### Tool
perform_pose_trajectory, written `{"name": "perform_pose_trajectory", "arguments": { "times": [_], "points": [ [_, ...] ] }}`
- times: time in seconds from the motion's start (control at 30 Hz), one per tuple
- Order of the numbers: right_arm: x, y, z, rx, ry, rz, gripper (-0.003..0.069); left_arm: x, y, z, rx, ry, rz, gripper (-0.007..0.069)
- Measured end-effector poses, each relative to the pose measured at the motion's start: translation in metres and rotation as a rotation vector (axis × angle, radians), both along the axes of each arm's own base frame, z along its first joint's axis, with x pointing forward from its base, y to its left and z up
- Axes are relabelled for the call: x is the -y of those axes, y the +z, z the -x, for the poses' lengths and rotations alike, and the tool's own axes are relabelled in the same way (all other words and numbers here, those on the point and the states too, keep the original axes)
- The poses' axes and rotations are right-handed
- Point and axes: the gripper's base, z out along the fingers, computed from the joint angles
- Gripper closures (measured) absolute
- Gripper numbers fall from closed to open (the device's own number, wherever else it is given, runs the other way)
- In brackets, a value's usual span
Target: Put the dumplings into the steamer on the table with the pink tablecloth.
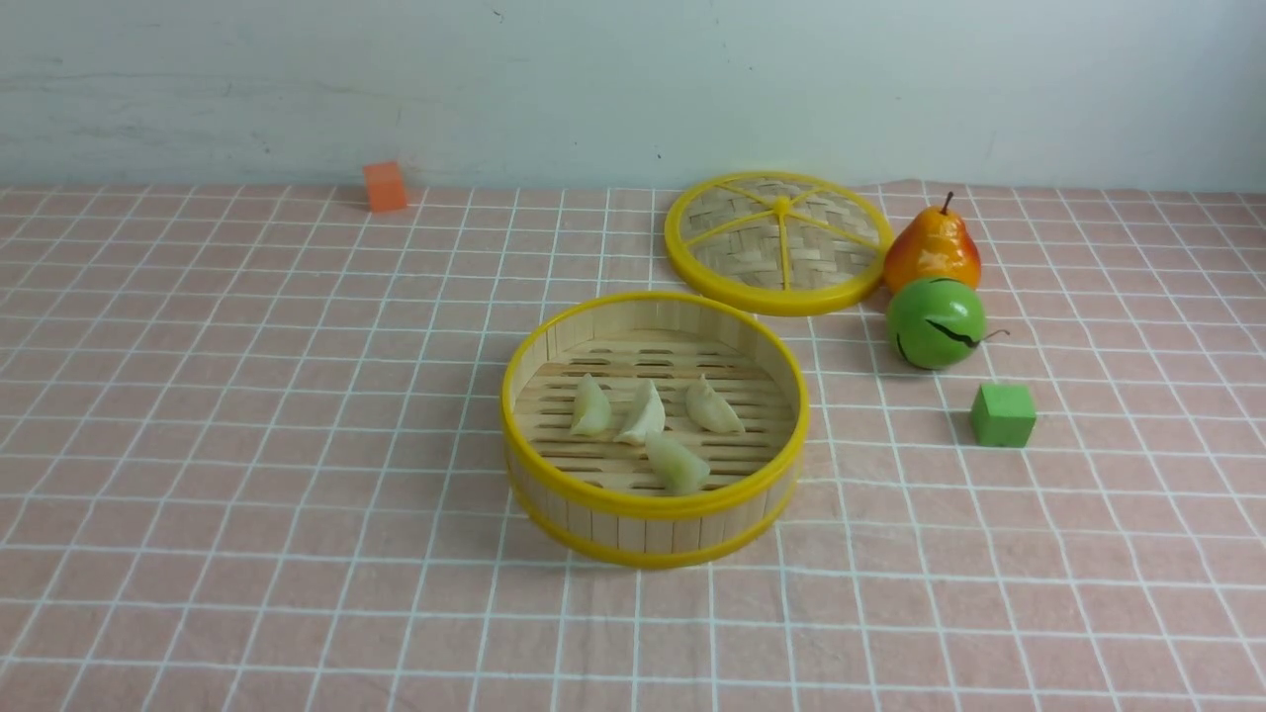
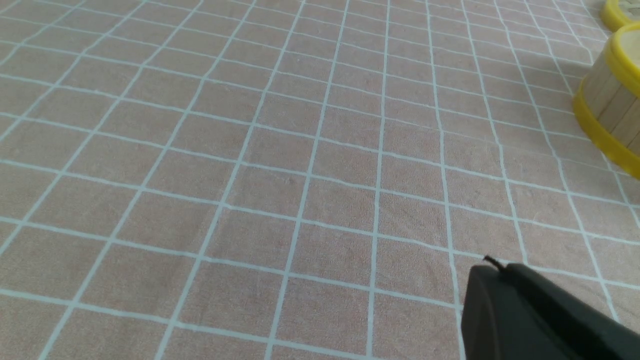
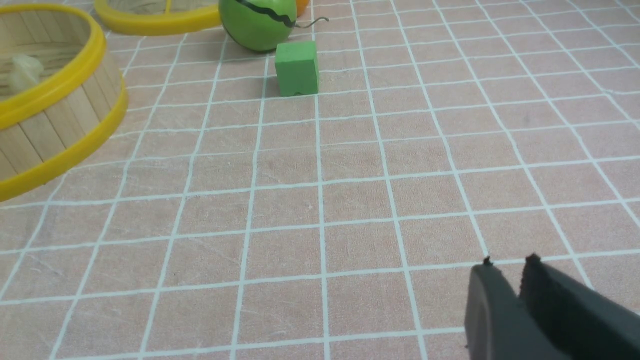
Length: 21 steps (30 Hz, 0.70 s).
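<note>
All four dumplings (image 1: 653, 425) already inside the steamer (image 1: 654, 499), resting on its slatted floor: three in a loose row across the middle, long axes running roughly 12 to 6 or leaning slightly, and a fourth toward 6 o'clock near the front wall, lying about 11 to 5. None left out on the pink tablecloth (image 1: 247, 415) in any view, so seemingly nothing more to fetch; task judged complete or as good as complete.

Neither arm visible in the front view. Left gripper (image 2: 492, 267) low over bare cloth, with the steamer's wall at about 2 o'clock in the wrist picture, well apart from the jaws. Only one dark tip clearly distinguishable there, so open or closed impossible to tell. Right gripper (image 3: 510, 265) likewise over bare cloth, jaws drawn nearly together with a thin slit between, holding nothing; steamer off at about 10 o'clock, with one dumpling just peeking over the rim. Hard to judge which arm sits nearer.

Elsewhere on the table (image 1: 1088, 593): lid (image 1: 776, 242) flat at the steamer's 1 o'clock, pear (image 1: 933, 247) and green ball (image 1: 936, 322) beside it, green cube (image 1: 1003, 415) at 3 o'clock, orange cube (image 1: 385, 186) far off at 11.

Steamer cut off in both wrist views; most of each gripper out of frame.
</note>
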Motion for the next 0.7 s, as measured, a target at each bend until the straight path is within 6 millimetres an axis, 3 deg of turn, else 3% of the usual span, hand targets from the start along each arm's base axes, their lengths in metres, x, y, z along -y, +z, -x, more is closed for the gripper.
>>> {"name": "perform_pose_trajectory", "arguments": {
  "times": [0.7],
  "points": [
    [0.0000, 0.0000, 0.0000, 0.000, 0.000, 0.000, 0.0543, 0.0001, 0.0000, 0.0000, 0.000, 0.000, 0.002, 0.0636]
  ]
}}
